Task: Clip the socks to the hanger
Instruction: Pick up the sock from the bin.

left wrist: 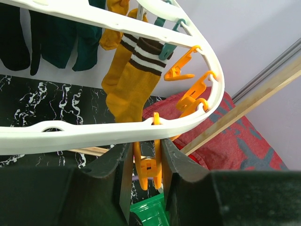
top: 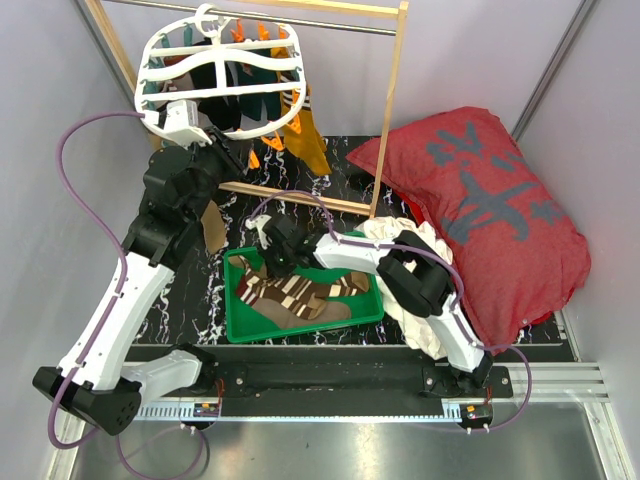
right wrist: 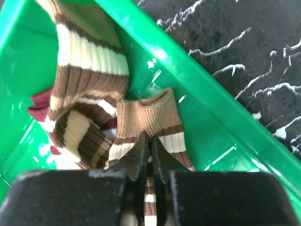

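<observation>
The white oval hanger point(top: 262, 128) hangs from the metal rod at the back left, with mustard-yellow socks point(top: 305, 140) and dark socks point(left wrist: 61, 42) clipped to it. My left gripper point(left wrist: 148, 162) is up at its near rim point(left wrist: 94, 134), shut on an orange clip point(left wrist: 150, 167) hanging below that rim. More orange clips point(left wrist: 188, 96) line the rim to the right. My right gripper point(right wrist: 150, 143) is down in the green tray point(right wrist: 197, 94), shut on the cuff of a tan sock with cream and brown stripes point(right wrist: 146, 115). Other striped socks point(top: 300, 295) lie beside it in the tray.
A wooden rack point(top: 390, 110) with a metal rod point(top: 330, 22) carries the hanger. A big red cushion point(top: 480, 210) fills the right side, with a white cloth point(top: 400, 240) bunched between it and the tray. The table top is black marble point(top: 190, 310).
</observation>
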`<action>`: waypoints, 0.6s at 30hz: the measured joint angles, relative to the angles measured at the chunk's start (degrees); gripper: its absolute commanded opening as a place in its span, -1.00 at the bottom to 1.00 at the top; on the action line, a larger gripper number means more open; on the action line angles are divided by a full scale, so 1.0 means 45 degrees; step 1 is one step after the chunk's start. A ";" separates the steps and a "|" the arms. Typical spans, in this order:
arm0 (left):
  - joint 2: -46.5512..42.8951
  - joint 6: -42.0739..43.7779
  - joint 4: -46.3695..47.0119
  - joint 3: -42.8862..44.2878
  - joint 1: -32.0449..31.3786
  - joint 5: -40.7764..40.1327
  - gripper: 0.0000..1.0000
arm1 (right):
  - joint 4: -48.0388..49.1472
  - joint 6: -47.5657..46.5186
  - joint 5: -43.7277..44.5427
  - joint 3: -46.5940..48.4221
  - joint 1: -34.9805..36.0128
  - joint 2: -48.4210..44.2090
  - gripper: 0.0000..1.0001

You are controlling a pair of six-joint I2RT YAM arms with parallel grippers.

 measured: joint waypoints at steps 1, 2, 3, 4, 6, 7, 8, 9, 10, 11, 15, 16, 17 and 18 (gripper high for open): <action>0.0000 0.0005 -0.0015 0.0019 0.0000 0.0000 -1.00 | -0.0005 -0.0029 0.0005 -0.0063 0.0000 -0.0049 -1.00; 0.0000 0.0010 -0.0049 0.0058 0.0000 0.0000 -1.00 | 0.0000 -0.0049 0.0019 -0.0189 0.0000 -0.0151 -1.00; 0.0000 0.0010 -0.0058 0.0092 0.0000 0.0000 -1.00 | -0.0024 -0.0058 0.0044 -0.0374 0.0000 -0.0311 -1.00; -0.0005 0.0024 -0.0063 0.0102 0.0000 -0.0005 -1.00 | -0.0097 -0.0083 0.0102 -0.0568 0.0000 -0.0515 -1.00; -0.0010 0.0049 -0.0068 0.0102 0.0000 0.0000 -1.00 | -0.0291 -0.0141 0.0219 -0.0928 0.0000 -0.0996 -1.00; -0.0010 0.0053 -0.0073 0.0102 0.0000 0.0000 -1.00 | -0.0389 -0.0175 0.0311 -0.1069 0.0000 -0.1282 -1.00; -0.0010 0.0053 -0.0073 0.0102 0.0000 0.0000 -1.00 | -0.0403 -0.0209 0.0389 -0.1180 0.0000 -0.1569 -1.00; -0.0010 0.0053 -0.0073 0.0102 0.0000 0.0000 -1.00 | -0.0413 -0.0248 0.0432 -0.1273 -0.0005 -0.1826 -1.00; -0.0015 0.0053 -0.0073 0.0102 0.0000 0.0000 -1.00 | -0.0379 -0.0291 0.0476 -0.1404 -0.0005 -0.2161 -1.00; -0.0015 0.0058 -0.0073 0.0102 0.0000 0.0000 -1.00 | -0.0359 -0.0330 0.0549 -0.1545 -0.0010 -0.2526 -1.00; -0.0019 0.0083 -0.0073 0.0102 0.0000 0.0015 -1.00 | -0.0136 -0.0423 0.0772 -0.2089 -0.0063 -0.3959 -1.00; -0.0019 0.0083 -0.0073 0.0102 0.0000 0.0034 -1.00 | -0.0024 -0.0437 0.0792 -0.2249 -0.0097 -0.4328 -1.00; -0.0024 0.0087 -0.0073 0.0107 0.0000 0.0063 -1.00 | 0.0146 -0.0457 0.0801 -0.2429 -0.0141 -0.4697 -1.00; -0.0029 0.0087 -0.0073 0.0107 0.0000 0.0087 -1.00 | 0.0267 -0.0476 0.0801 -0.2594 -0.0180 -0.5051 -1.00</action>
